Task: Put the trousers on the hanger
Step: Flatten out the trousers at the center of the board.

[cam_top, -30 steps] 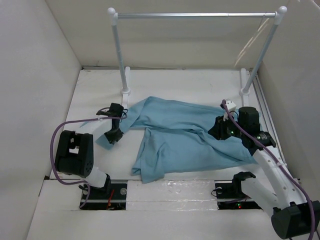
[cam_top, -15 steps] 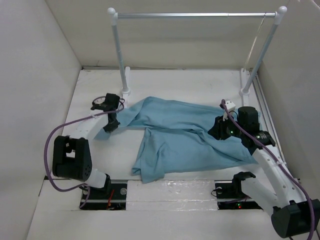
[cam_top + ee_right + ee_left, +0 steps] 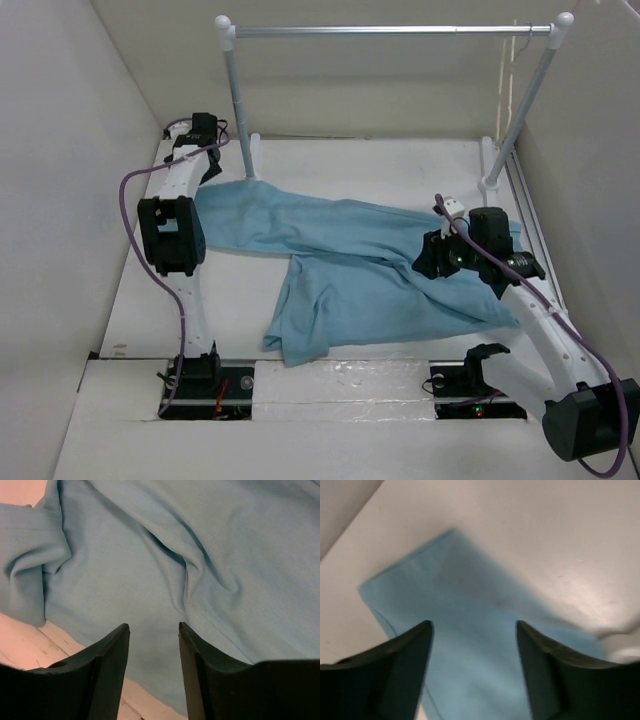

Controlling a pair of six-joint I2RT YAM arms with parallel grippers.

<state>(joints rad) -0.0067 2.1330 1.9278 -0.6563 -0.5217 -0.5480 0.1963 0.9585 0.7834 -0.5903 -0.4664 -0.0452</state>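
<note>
Though parted over trousers (image 3: 150,555), grippers (image 3: 473,624) (image 3: 153,625) empty.

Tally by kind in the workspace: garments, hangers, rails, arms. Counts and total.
trousers: 1
hanger: 1
clothes rail: 1
arms: 2 (left arm, right arm)
total: 5

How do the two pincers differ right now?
The left pincer hangs over the narrow end of one leg of the trousers, far out by the left post of the clothes rail. The right pincer hangs over the wide, wrinkled right part. The left pincer is lower, with the table showing around the cloth, while the right pincer sits higher over the cloth. Both are open, gripping nothing.
</note>
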